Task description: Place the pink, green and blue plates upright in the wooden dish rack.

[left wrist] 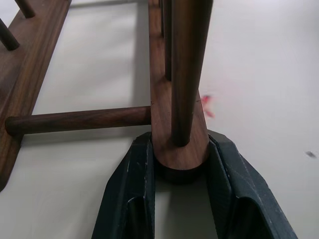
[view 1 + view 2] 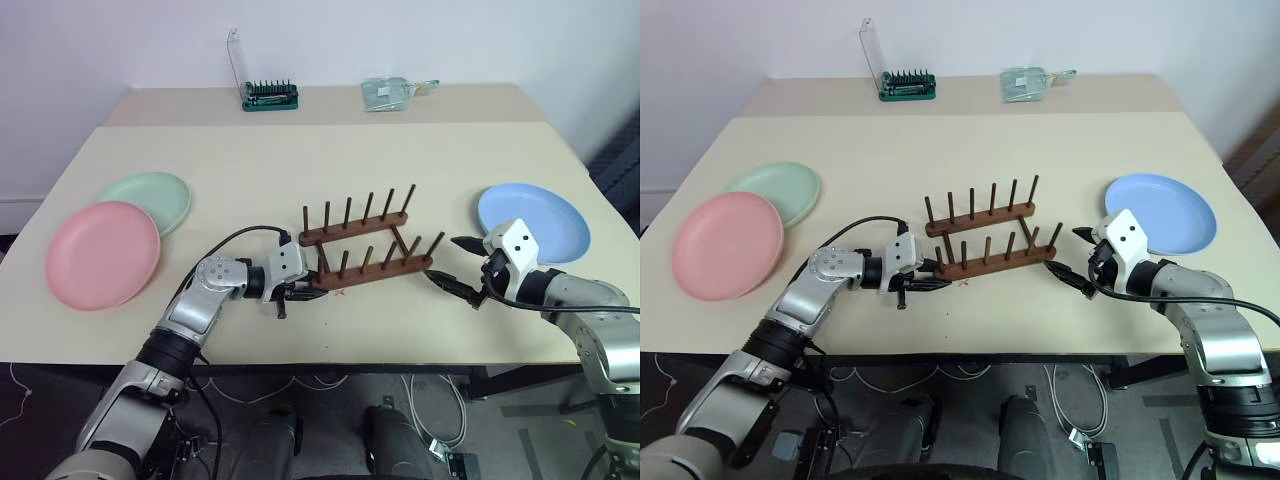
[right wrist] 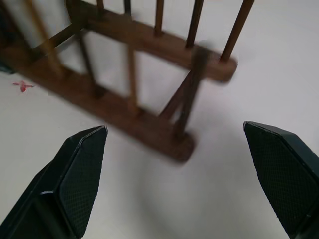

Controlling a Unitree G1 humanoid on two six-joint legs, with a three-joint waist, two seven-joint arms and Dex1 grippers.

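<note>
My rack point(image 2: 365, 243) stands mid-table, dark wood, two pegged rails, no plates in it, its near rail's left end clamped in my left claw point(image 1: 180, 164). Pink plate point(image 2: 102, 254) lies flat at far left, overlapping the green plate point(image 2: 150, 199). Blue plate point(image 2: 535, 220) lies flat at right.

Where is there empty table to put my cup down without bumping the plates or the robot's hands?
The widest bare patch lies behind the wooden dish rack, up to the green bit holder and clear packet. It is crowded beside the rack: the left gripper clamps its near rail, the right gripper waits open. The pink plate, green plate and blue plate fill the sides.
</note>
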